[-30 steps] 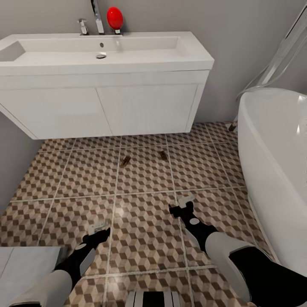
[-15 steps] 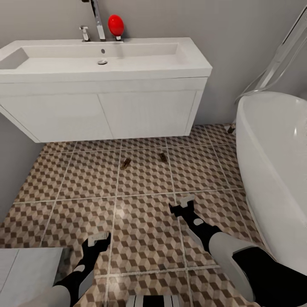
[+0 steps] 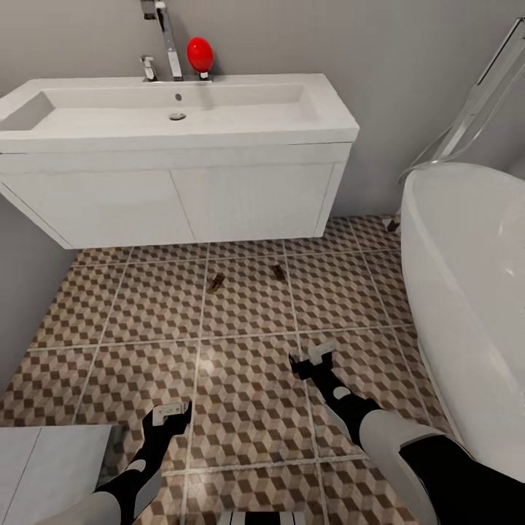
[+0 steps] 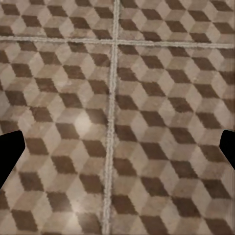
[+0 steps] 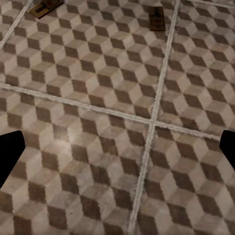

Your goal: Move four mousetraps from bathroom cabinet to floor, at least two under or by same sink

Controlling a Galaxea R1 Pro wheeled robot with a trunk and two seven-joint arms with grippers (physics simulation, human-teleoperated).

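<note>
Two mousetraps (image 3: 215, 282) (image 3: 278, 271) lie apart on bathroom floor (image 3: 248, 408) before sink (image 3: 175, 117); left end effector (image 3: 169, 413) and right end effector (image 3: 312, 359) both spread wide, empty.

Even, bright, diffuse light with a soft pale sheen on the bathroom floor (image 3: 240, 379) tiles, faint shadow under the sink (image 3: 182, 120), and both wrist views soft, blurry and low in resolution.

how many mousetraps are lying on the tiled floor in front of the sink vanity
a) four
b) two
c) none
b) two mousetraps, one and another, lie on the bathroom floor just in front of the white vanity, apart from each other.
</note>
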